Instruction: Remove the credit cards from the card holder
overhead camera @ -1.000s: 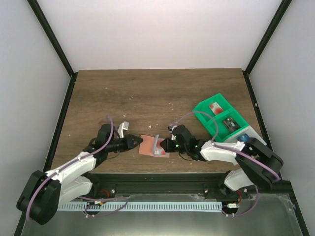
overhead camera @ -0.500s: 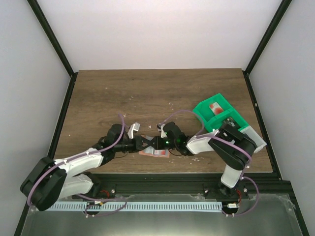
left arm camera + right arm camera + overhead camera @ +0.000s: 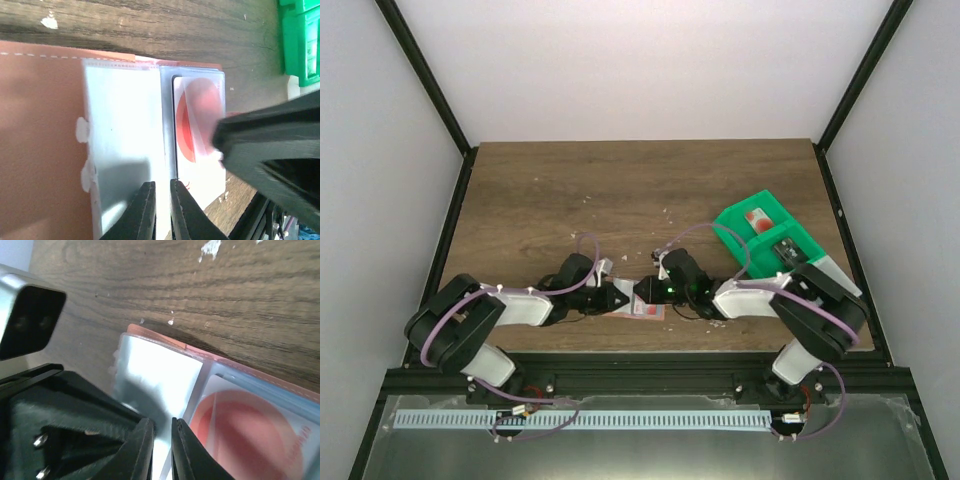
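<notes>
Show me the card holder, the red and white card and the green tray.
card holder point(image 3: 40, 130): left wrist view, tan-pink panel
red and white card point(image 3: 195, 120): left wrist view, red circle
green tray point(image 3: 300, 45): left wrist view, green wall

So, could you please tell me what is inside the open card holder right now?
A red and white card sits tucked in the open card holder. Whether more cards lie beneath it cannot be seen.

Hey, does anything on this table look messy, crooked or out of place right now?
Little white flecks are scattered over the wooden table, like crumbs or chipped paint. The green tray sits skewed to the table's right edge. The card holder lies open, a red and white card in its pocket.
</notes>
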`<state>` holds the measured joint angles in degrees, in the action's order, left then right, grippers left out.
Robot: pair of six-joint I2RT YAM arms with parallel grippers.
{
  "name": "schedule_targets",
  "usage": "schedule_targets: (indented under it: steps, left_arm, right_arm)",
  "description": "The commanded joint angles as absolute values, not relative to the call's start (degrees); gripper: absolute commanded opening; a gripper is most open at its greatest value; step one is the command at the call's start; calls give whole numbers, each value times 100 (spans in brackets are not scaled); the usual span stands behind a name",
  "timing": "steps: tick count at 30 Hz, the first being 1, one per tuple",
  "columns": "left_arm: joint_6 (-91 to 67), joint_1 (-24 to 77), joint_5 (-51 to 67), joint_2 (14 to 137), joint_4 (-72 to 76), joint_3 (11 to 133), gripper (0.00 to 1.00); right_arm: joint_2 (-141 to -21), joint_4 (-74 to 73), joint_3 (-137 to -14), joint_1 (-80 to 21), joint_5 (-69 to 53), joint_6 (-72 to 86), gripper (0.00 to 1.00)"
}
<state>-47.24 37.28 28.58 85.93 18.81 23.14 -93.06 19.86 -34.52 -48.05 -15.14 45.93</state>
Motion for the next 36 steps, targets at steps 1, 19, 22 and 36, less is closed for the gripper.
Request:
schedule_targets:
  steps: [1, 19, 22, 36]
  left_arm:
    - [-4555, 3746, 2736, 8620, 2245, 2282, 12]
    - [-4893, 3750, 3295, 9053, 3045, 2071, 28]
    - [-4916, 3746, 3305, 9094, 3075, 2081, 28]
    - [-5002, 3753, 3399, 9263, 3282, 2058, 23]
  right_arm:
    - [-8597, 1377, -3249, -4755, -1002, 4440, 13]
    - [-8387, 940, -2868, -4738, -509, 4460, 14]
    - [-8464, 987, -2828, -4737, -523, 4498, 13]
    - [-8600, 1107, -2703, -4737, -625, 4500, 6]
